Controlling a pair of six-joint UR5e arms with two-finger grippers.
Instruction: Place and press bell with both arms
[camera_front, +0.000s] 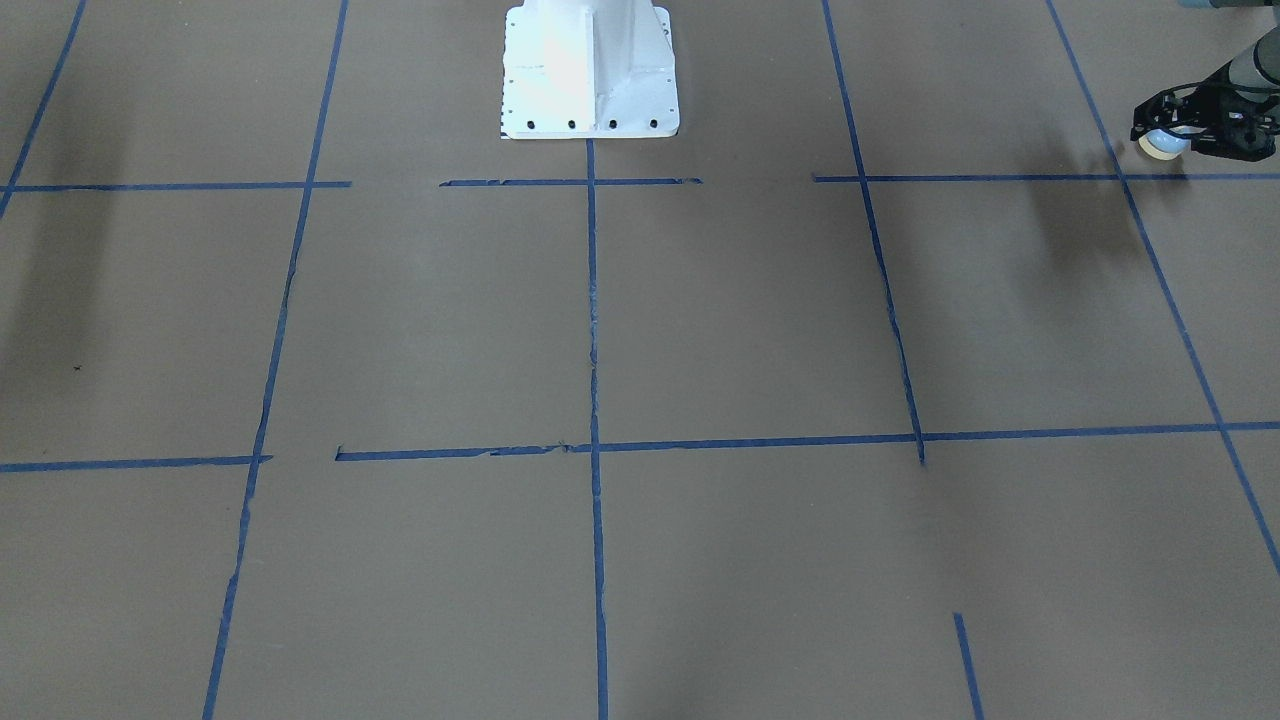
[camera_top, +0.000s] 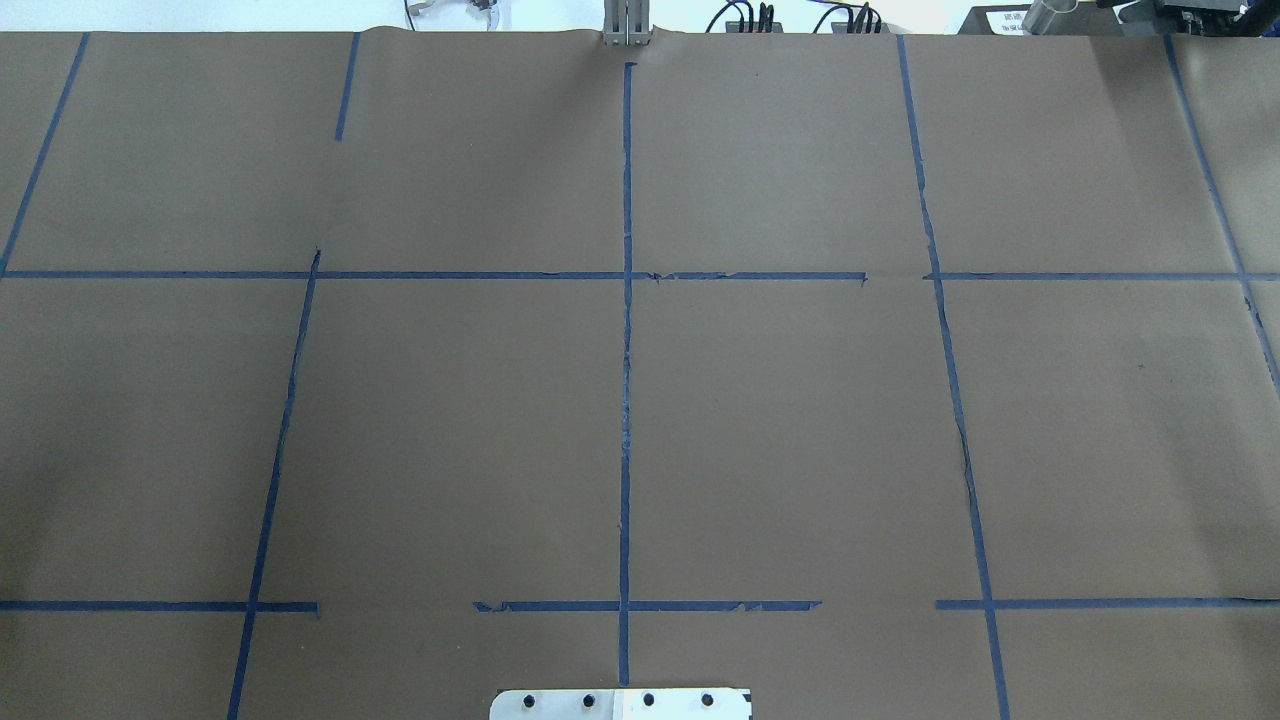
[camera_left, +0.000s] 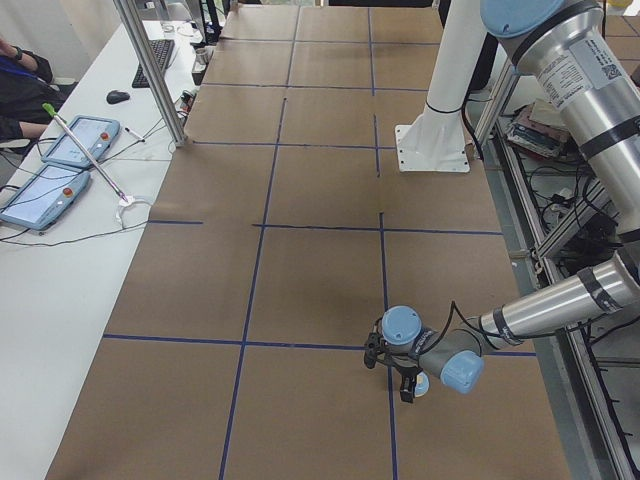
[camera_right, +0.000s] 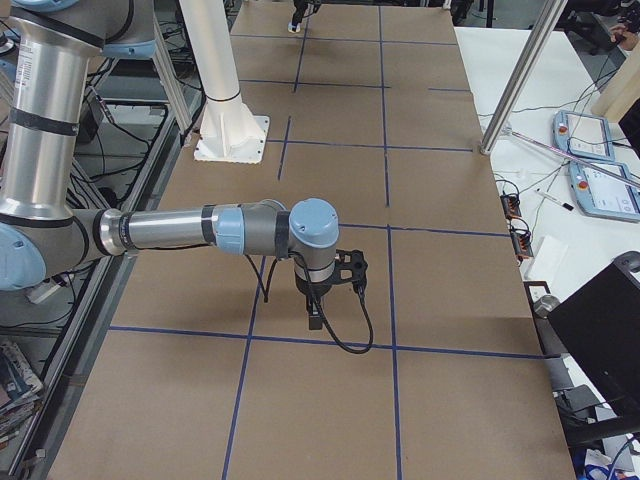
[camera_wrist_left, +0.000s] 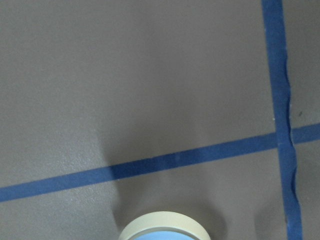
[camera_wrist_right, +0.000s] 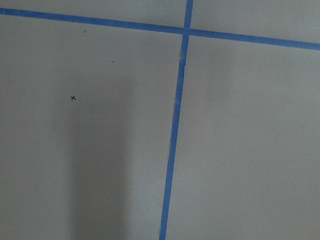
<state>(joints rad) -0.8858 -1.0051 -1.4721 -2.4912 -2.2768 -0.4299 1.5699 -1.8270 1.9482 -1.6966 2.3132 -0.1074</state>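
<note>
The bell (camera_front: 1163, 146) is a small light-blue dome with a cream base, at the tip of my left gripper (camera_front: 1168, 130) at the table's far left end. The gripper is open by it, just above the brown paper, with a shadow underneath. The bell also shows in the exterior left view (camera_left: 421, 385) under the near arm's gripper (camera_left: 406, 376), and at the bottom edge of the left wrist view (camera_wrist_left: 164, 229). My right gripper (camera_right: 314, 318) points down over the paper, far from the bell; it is open.
The white pedestal base (camera_front: 590, 75) stands at the middle of the robot's side. Blue tape lines (camera_top: 626, 400) divide the brown paper into squares. A white side table with tablets (camera_left: 62, 165) and a metal post (camera_left: 150, 70) stand on the operators' side.
</note>
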